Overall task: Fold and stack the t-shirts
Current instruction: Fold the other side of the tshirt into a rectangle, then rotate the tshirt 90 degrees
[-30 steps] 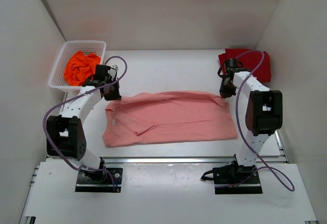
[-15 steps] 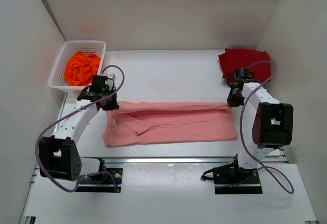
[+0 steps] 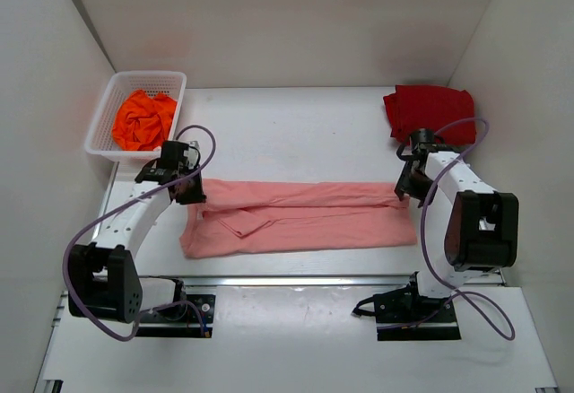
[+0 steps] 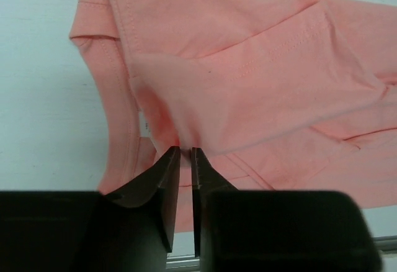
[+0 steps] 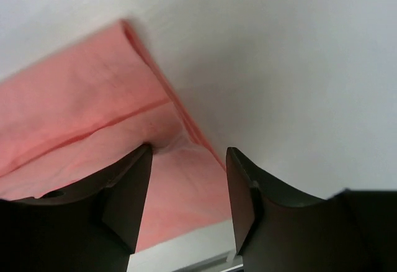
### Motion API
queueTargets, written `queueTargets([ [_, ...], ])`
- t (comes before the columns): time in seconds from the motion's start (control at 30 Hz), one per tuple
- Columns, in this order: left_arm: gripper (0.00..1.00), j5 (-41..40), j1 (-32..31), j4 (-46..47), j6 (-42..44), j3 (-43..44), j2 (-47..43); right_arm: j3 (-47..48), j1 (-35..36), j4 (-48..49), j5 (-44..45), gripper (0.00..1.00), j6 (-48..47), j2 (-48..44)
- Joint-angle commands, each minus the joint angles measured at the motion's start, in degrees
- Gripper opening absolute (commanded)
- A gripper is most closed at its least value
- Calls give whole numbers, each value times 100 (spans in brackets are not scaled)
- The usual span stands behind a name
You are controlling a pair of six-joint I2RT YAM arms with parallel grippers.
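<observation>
We see the salmon-pink shirt (image 3: 305,218) lying left to right across the worktop (image 3: 296,137), its long axis running from arm to arm. The left gripper (image 4: 185,151) holds its jaws narrow, pinching the far left edge. The right gripper (image 5: 186,154) has its jaws wide, astride the far right corner. We judge the fold runs toward us.
</observation>
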Motion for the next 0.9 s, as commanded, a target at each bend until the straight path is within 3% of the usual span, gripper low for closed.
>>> queueTargets([
  [0.0,26,-263,-16,-50,-190,-74,-461,-57,-31,-495,612,48,362,-324],
  [0.03,34,-307,-24,-33,-225,-126,-522,-57,-57,-503,587,49,345,-342],
  [0.1,33,-307,10,46,-322,-178,-698,4,-83,-319,464,47,318,-395],
  [0.13,32,-307,19,46,-348,-144,-733,74,-92,-196,377,28,205,-412],
  [0.17,32,-307,-15,72,-314,-187,-751,118,-58,-134,332,19,108,-430],
  [0.23,36,-307,-51,186,-410,-240,-786,223,-14,59,165,14,-24,-395],
  [0.37,41,-175,-156,581,-673,-398,-620,409,127,348,-19,16,-103,-263],
  [0.67,35,343,-438,1434,-1148,-706,321,549,575,1027,-793,14,-420,526],
  [0.87,35,343,-543,1321,-1131,-926,207,392,900,632,-925,0,-227,836],
])
